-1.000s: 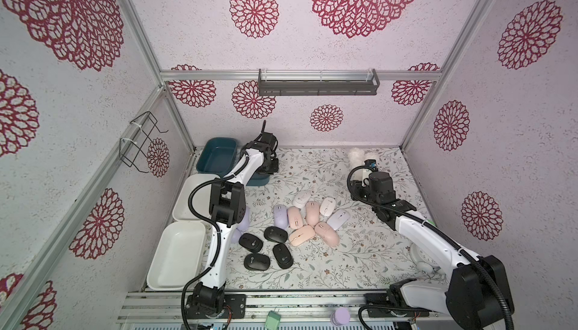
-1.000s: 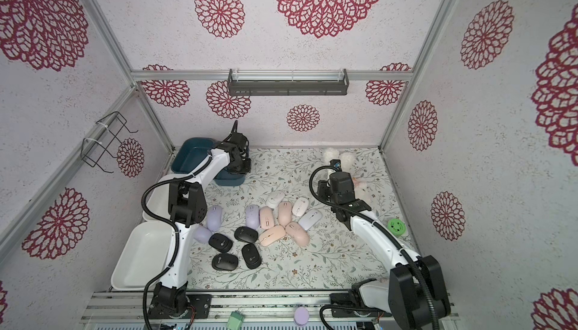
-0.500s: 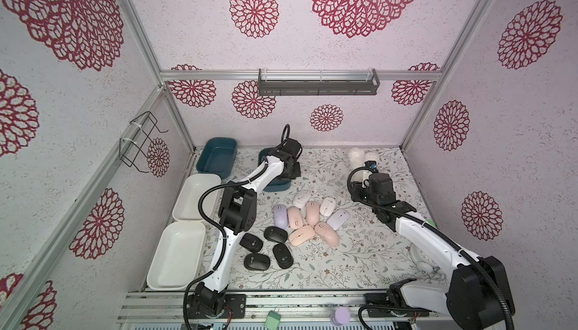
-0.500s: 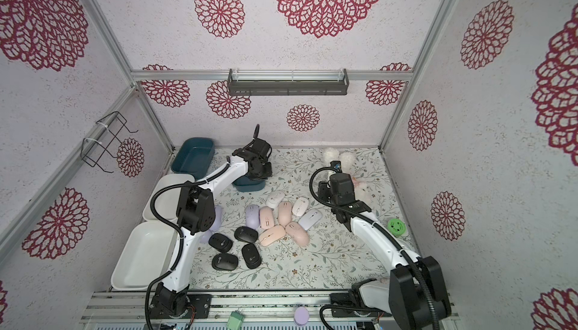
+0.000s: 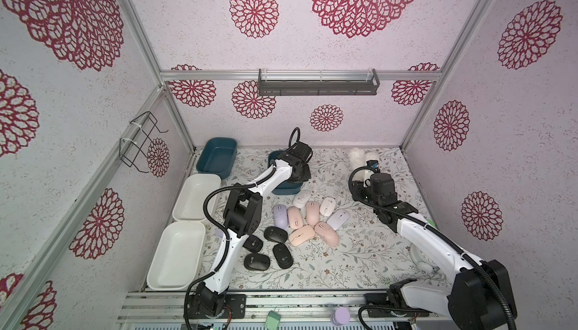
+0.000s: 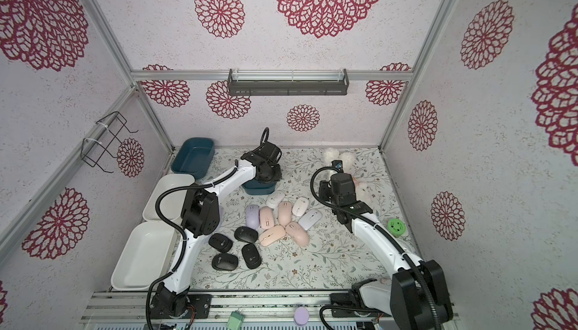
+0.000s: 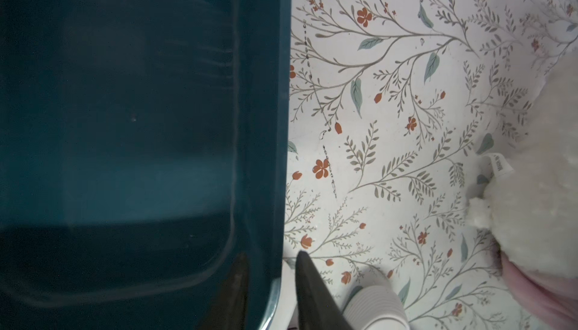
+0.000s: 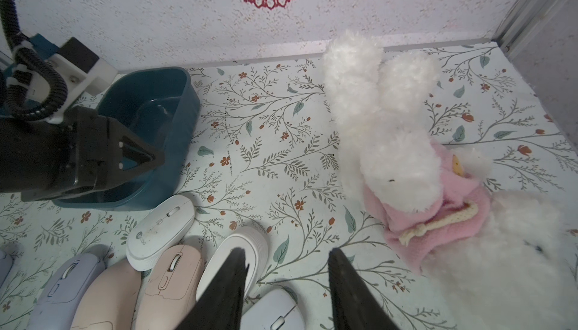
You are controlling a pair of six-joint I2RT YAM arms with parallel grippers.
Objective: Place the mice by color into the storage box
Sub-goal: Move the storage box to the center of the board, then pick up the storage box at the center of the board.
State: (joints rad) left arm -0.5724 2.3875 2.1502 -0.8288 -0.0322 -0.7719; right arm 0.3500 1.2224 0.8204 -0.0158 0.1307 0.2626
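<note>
Left gripper (image 7: 272, 253) straddles the rim of a small teal bin (image 7: 262, 125) at 11 o'clock from the mice (image 5: 312, 213). The right gripper (image 8: 287, 250) hangs over the pile's 2 o'clock edge.

Around them are a second teal bin (image 5: 217, 156) in the table's 10 o'clock corner and two white trays (image 5: 197, 197) down the 9 o'clock side. A fluffy white plush toy (image 8: 397, 156) in a pink wrap lies at 1 o'clock, and a green round object (image 6: 395, 226) at 3 o'clock. The left arm's elbow overhangs the pile's 9 o'clock flank and hides part of it.

The left gripper's fingers (image 7: 309, 287) are narrowly parted, one inside the bin wall and one outside. A sliver of table shows between the outer one and the rim, and they clamp nothing. The right gripper's jaws stand moderately apart and empty, above a white mouse (image 8: 253, 247).

All the mice in view lie on the floral table, close-packed and many touching. Four black mice (image 5: 275, 234) sit at the pile's 7 o'clock and four peach-pink mice (image 5: 295, 217) in the middle. Lilac mice (image 5: 280, 215) are at 9 and 3 o'clock, and white mice (image 5: 301, 198) at 12 o'clock, just beside the small bin.
</note>
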